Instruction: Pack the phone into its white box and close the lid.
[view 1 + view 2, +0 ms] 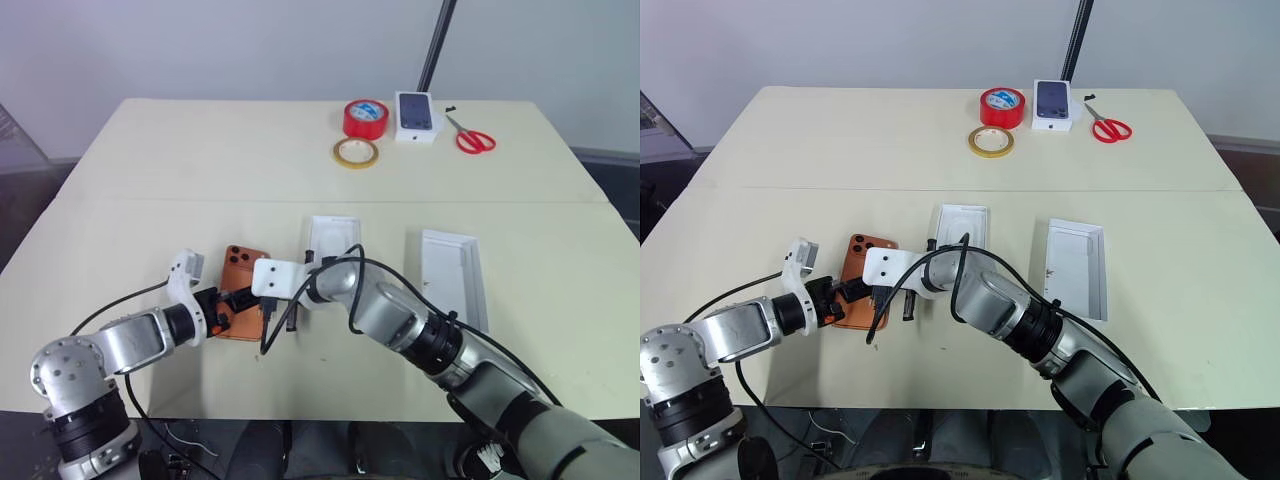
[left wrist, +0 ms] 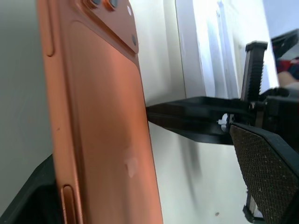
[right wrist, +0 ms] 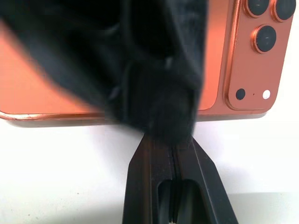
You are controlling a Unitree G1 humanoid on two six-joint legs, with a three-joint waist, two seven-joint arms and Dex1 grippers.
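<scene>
Head pair looking down at table [image 1: 120, 160]; wrist cameras sitting seemingly very close, sharing phone [image 2: 103, 130] toward 10 o'clock.

The right pincer [image 3: 174, 186], fingers pressed together, meets the long edge of the phone [image 3: 219, 56] lying back-up on the bench [image 3: 60, 172]; a blurred black shape [image 3: 154, 70] crosses it.
</scene>
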